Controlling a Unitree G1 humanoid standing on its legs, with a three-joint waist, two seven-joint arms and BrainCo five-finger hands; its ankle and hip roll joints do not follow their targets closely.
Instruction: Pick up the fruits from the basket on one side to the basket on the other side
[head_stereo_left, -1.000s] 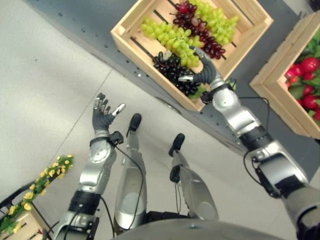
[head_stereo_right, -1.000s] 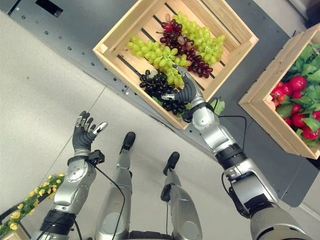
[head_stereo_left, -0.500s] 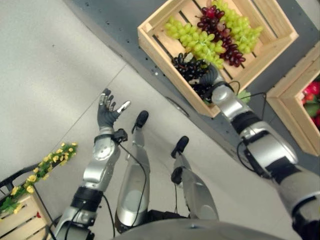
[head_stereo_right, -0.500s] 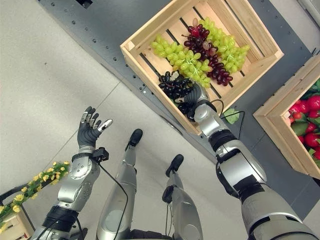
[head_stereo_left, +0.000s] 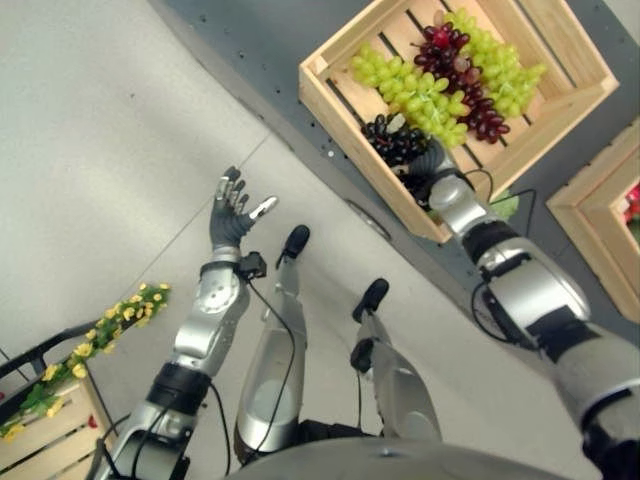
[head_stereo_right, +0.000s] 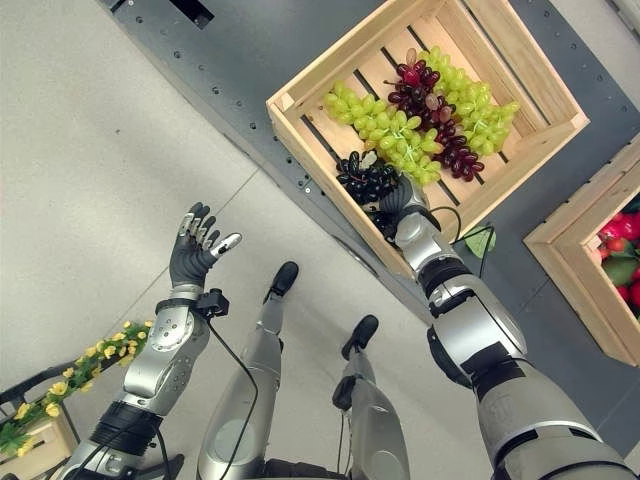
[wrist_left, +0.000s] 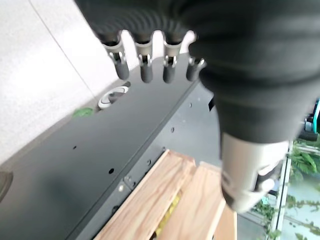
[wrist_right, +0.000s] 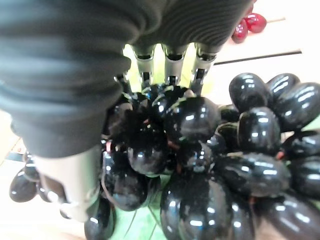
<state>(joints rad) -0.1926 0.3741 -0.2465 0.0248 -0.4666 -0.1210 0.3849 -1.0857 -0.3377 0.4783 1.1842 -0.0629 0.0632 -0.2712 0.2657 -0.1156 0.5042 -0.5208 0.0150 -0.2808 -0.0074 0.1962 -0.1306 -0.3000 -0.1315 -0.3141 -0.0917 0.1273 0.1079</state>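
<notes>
Right hand (head_stereo_right: 398, 205) reaches into the wooden crate (head_stereo_right: 300, 88) at one o'clock, fingers and thumb open on the black grape bunch (head_stereo_right: 365, 180) at the crate's near edge; left hand (head_stereo_right: 192, 256) raised at nine o'clock over the floor, fingers spread and holding nothing; crate also holds green grapes (head_stereo_right: 385, 125) and red grapes (head_stereo_right: 440, 125); a second crate (head_stereo_right: 560, 250) at three o'clock contains red fruit (head_stereo_right: 620, 245) among leaves.

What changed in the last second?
The right hand went from open above the black grapes down onto them, fingers still open. The bunch still lies in the crate; green grapes and red grapes are unmoved. The left hand stays raised and open. The camera shifted.
</notes>
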